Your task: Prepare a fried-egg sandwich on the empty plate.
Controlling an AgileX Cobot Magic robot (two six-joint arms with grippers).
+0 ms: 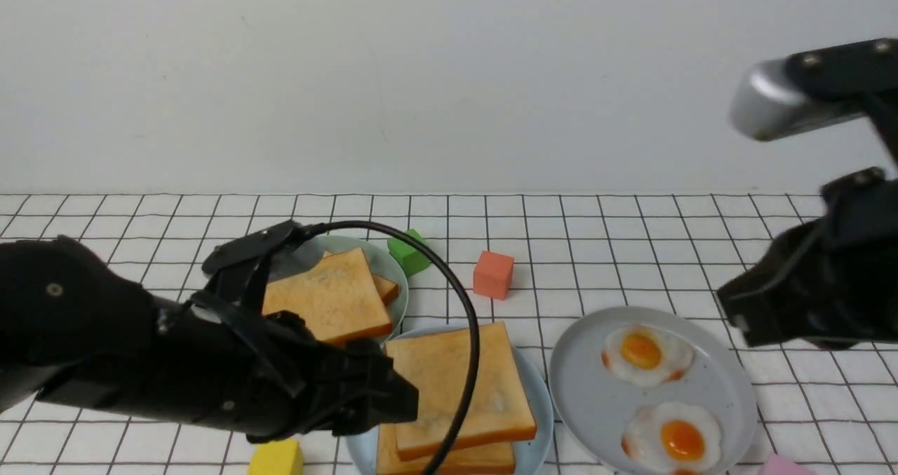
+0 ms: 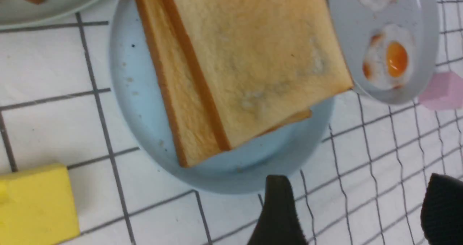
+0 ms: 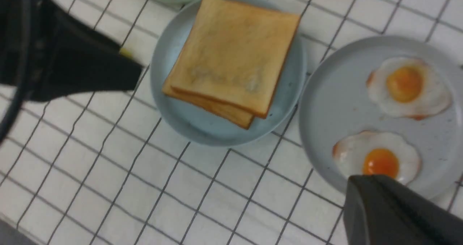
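Note:
Two golden-brown toast slices [image 1: 456, 384] lie stacked on the pale blue plate [image 1: 544, 419], the top one a little askew. No egg shows between them in the left wrist view [image 2: 253, 56] or the right wrist view [image 3: 235, 53]. Two fried eggs [image 1: 642, 352] [image 1: 673, 436] lie on the grey plate [image 1: 582, 391]. My left gripper [image 1: 400, 398] is open and empty, just left of the stack; its fingers [image 2: 278, 208] stand wide apart. My right gripper [image 1: 733, 313] hovers by the grey plate's right edge, its fingers [image 3: 365, 181] together and empty, near the nearer egg [image 3: 379, 161].
A grey-green plate [image 1: 393, 271] with a pile of plain toast [image 1: 330, 296] sits behind my left arm. A green block [image 1: 407, 250] and a red-orange cube [image 1: 492, 273] lie further back. A yellow block [image 1: 277, 457] and a pink block [image 1: 782, 466] lie at the front edge.

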